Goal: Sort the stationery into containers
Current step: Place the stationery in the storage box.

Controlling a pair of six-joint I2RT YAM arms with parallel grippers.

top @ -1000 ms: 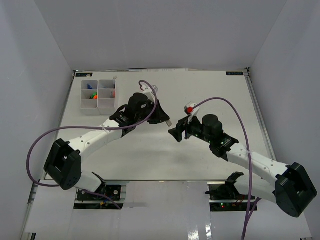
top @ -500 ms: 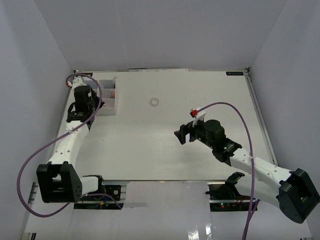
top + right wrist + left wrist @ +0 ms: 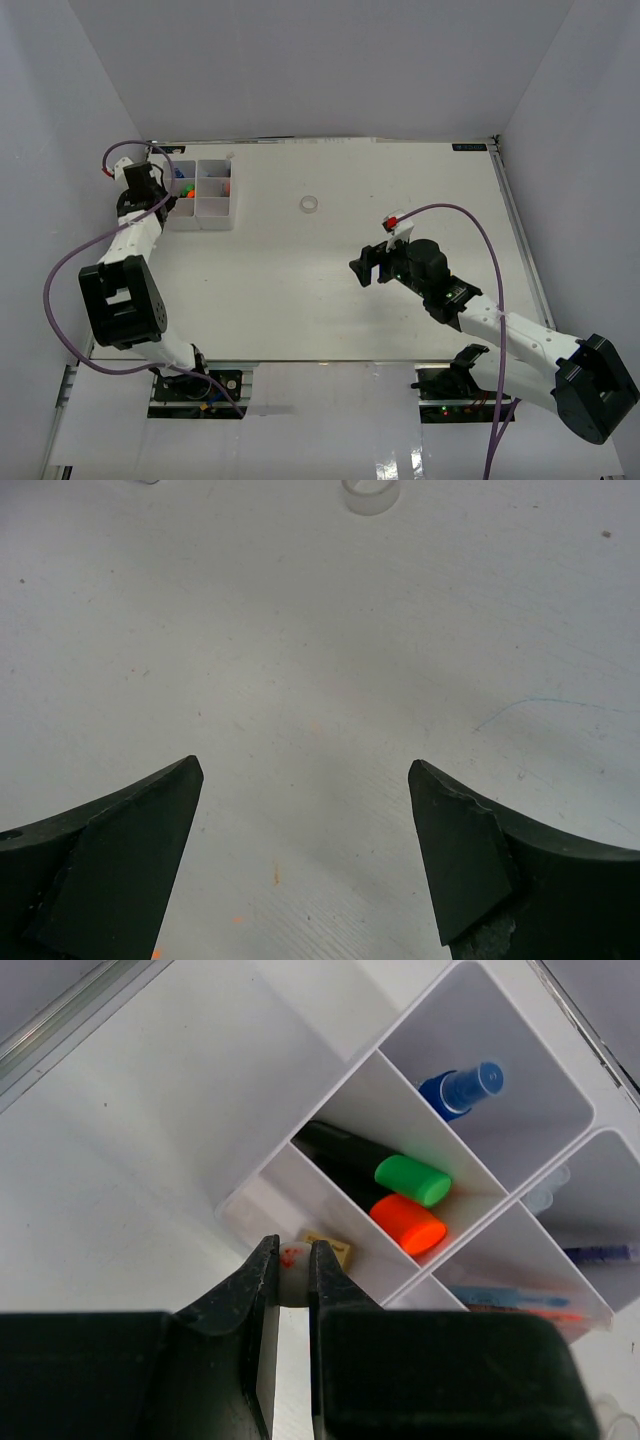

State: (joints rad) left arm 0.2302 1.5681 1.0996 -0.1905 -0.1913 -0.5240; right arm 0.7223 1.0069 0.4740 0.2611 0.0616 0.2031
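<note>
My left gripper (image 3: 292,1258) is shut on a small white eraser (image 3: 292,1268) with red marks, held at the corner of the white organiser tray (image 3: 300,1070), right by the compartment holding a brass clip (image 3: 330,1250). The compartment beside it holds green-capped (image 3: 412,1180) and orange-capped (image 3: 407,1223) highlighters, another a blue-capped glue bottle (image 3: 465,1088), and blue pens (image 3: 505,1298) lie further right. From above, the left gripper (image 3: 163,192) sits at the tray's (image 3: 197,210) left side. The right gripper (image 3: 366,268) hangs open and empty mid-table, facing a clear tape ring (image 3: 370,494).
The tape ring (image 3: 310,204) lies alone on the white table between the tray and the right arm. Grey walls close in on three sides, and the tray stands near the far left corner. A purple cable loops off each arm.
The left arm swung from the table's centre, where both grippers were close together, out to the tray at the far left, still shut. The right gripper drew back a little and opened wider.
</note>
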